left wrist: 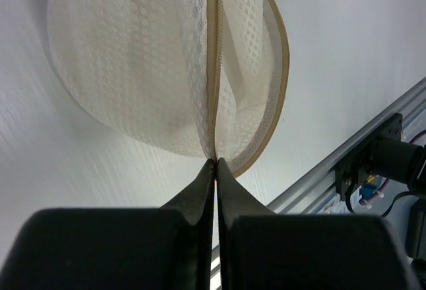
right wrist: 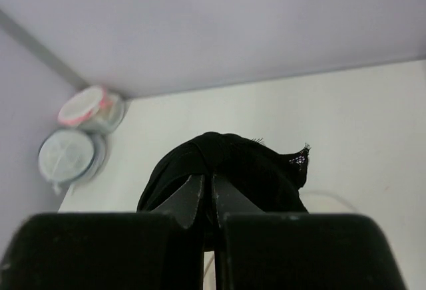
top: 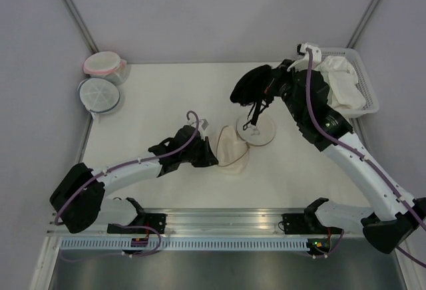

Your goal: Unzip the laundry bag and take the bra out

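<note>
The laundry bag (top: 233, 149) lies open at mid-table, a cream mesh case with a tan zip rim, its other half a flat disc (top: 259, 132). My left gripper (top: 212, 155) is shut on the bag's zip edge; in the left wrist view the gripper (left wrist: 216, 161) pinches the tan zip tape (left wrist: 213, 70) with the mesh (left wrist: 133, 57) spread beyond. The bra (top: 247, 89), a black bundle, hangs above the disc with thin straps (top: 251, 118) dangling. My right gripper (right wrist: 208, 178) is shut on the bra (right wrist: 253, 163). From above, the bra hides those fingertips.
A pink-rimmed tub (top: 103, 64) and a blue-grey-rimmed tub (top: 98, 94) stand at the far left corner. A white basket (top: 367, 87) holding white cloth (top: 339, 77) sits at the far right. An aluminium rail (top: 219, 220) runs along the near edge.
</note>
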`<control>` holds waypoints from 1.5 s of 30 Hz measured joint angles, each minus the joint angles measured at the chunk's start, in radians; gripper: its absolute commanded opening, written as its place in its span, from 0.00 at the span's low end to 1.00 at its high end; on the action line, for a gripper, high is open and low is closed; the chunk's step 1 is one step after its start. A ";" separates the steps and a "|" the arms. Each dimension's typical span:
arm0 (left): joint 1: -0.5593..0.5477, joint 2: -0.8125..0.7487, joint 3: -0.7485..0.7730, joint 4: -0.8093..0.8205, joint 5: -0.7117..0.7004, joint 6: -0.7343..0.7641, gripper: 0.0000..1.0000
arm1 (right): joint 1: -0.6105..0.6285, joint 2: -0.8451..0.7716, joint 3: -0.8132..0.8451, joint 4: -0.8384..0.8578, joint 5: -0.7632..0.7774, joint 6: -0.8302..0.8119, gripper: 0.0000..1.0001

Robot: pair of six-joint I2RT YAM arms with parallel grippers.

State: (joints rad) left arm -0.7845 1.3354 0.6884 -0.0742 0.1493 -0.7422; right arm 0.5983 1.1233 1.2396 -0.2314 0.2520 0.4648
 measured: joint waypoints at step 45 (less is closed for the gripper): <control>0.000 -0.362 -0.115 -0.130 -0.079 -0.070 0.02 | -0.266 0.061 -0.336 0.006 0.063 0.093 0.82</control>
State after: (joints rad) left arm -0.7845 0.9730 0.5735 -0.2043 0.0708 -0.8120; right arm 0.3325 1.1839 0.9039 -0.2249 0.3145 0.5575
